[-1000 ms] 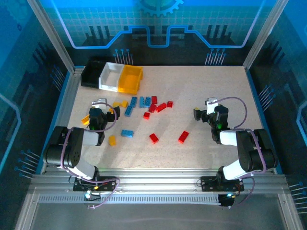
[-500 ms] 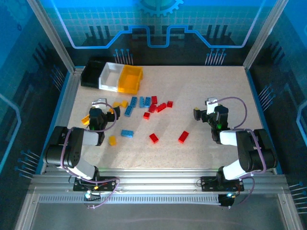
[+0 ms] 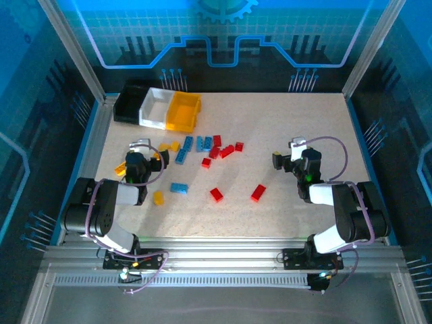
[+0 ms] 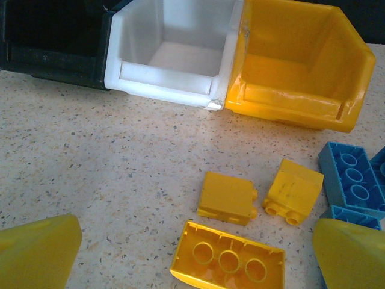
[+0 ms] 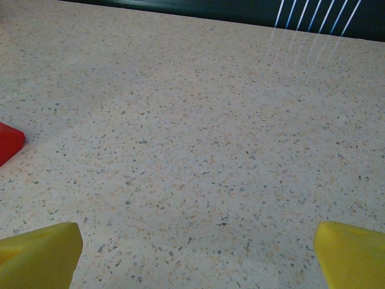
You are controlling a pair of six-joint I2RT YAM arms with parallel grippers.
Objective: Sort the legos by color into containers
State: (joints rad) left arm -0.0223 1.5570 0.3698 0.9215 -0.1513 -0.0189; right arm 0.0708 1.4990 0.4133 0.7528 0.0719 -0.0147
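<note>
**Two-arm sorting cell, viewed from above and from both wrists.** The containers are standing side by side, touching, at the far left corner of the desk (image 3: 290, 121). The black bin (image 3: 127, 106) is on the left, the white bin (image 3: 154, 109) in the middle and the yellow-orange bin (image 3: 183, 113) on the right.

The legos (image 3: 202, 145) are lying loose on the desk, nearer than the bins. A mixed row of yellow, blue and red bricks is running across the left-centre. A lone blue brick (image 3: 179, 187), a lone yellow brick (image 3: 158, 197) and two red bricks (image 3: 216, 194) are lying apart, closer to the arms.

The left gripper (image 3: 140, 160) is hanging low at the left end of the row, fingers spread wide and holding nothing. In its wrist view the fingertips (image 4: 36, 253) are flanking an upturned yellow brick (image 4: 227, 259). Two small yellow bricks (image 4: 227, 197) are lying just beyond it, and blue bricks (image 4: 352, 174) to the right.

The right gripper (image 3: 295, 159) is hanging over bare desk on the right, well apart from the row, fingers likewise spread and empty. A red corner (image 5: 9, 141) is showing at the left edge of its wrist view.
</note>
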